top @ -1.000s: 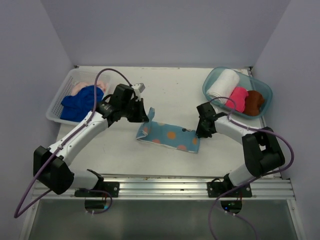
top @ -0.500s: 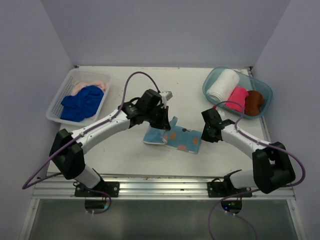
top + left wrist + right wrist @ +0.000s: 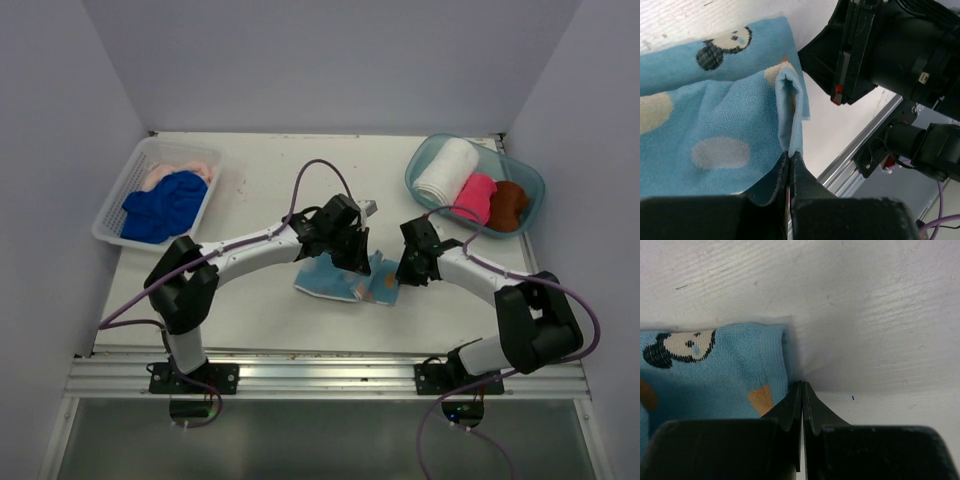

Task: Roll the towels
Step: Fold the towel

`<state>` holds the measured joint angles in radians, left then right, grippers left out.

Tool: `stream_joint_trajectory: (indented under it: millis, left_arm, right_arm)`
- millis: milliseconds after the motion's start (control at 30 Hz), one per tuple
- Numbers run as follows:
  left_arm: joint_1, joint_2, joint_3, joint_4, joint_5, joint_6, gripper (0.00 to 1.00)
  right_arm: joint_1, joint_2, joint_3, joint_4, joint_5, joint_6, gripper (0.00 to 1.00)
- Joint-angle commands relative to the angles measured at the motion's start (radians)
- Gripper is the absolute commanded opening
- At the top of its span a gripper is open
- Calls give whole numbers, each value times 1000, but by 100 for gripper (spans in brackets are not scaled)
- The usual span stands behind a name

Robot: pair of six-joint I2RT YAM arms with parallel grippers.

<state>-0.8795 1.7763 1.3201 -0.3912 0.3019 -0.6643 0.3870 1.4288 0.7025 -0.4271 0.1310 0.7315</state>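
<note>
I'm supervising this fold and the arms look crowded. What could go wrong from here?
The left fingers pinch only a thin fold of the light blue towel; it may slip free. The right fingers sit at the towel's very edge, so it could drag. The two are close and might collide.

From above, the light is bright, soft and even, falling from overhead on the white worktop (image 3: 270, 190). The left arm (image 3: 240, 250) and right arm (image 3: 470, 275) cast only faint, blurred shadows beneath them. The tub (image 3: 425, 165) rim carries a slight sheen, and the strip along the bottom edge is dim.

In the left wrist view the towel (image 3: 715, 125) is sharp, its weave plain to see, while the left pincer (image 3: 790, 167) at the bottom is underexposed black and soft.

In the right wrist view the worktop is bright, paling toward the top, its grain crisp. A soft grey shadow lies beside the towel's edge, and the right pincer (image 3: 801, 390) is nearly featureless black
</note>
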Motion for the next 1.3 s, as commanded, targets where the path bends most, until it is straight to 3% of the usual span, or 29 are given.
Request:
stream_joint_trajectory:
  millis: [0, 433, 1267]
  left_arm:
    - [-18, 60, 76, 61, -12, -53, 0]
    - [-19, 32, 146, 21, -204, -126, 0]
    - [-55, 206, 248, 14, -109, -123, 0]
  right_arm:
    - [7, 35, -31, 47, -41, 39, 0]
    - [7, -5, -47, 24, -31, 40, 0]
    - [9, -41, -57, 5, -28, 45, 0]
